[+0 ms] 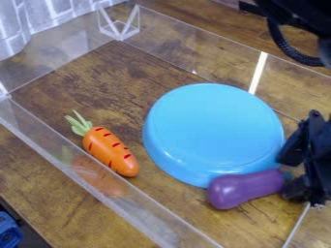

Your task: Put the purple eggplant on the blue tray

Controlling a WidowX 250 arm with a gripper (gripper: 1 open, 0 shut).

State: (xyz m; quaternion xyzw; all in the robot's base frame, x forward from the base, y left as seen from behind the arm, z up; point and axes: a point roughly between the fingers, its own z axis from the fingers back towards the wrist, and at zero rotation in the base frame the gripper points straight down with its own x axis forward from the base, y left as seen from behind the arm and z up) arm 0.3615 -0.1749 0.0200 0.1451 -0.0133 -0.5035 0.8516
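Note:
The purple eggplant (246,189) lies on the wooden table just in front of the blue tray (214,130), touching or nearly touching its front rim. My black gripper (300,184) is at the right edge of the view, right at the eggplant's right end. Its fingers appear to be around that end, but the dark shapes hide whether they are closed on it. The tray holds nothing.
An orange carrot (108,149) with a green top lies left of the tray. A clear plastic wall (77,165) runs along the front left and another along the back. A black cable (287,44) hangs at the top right.

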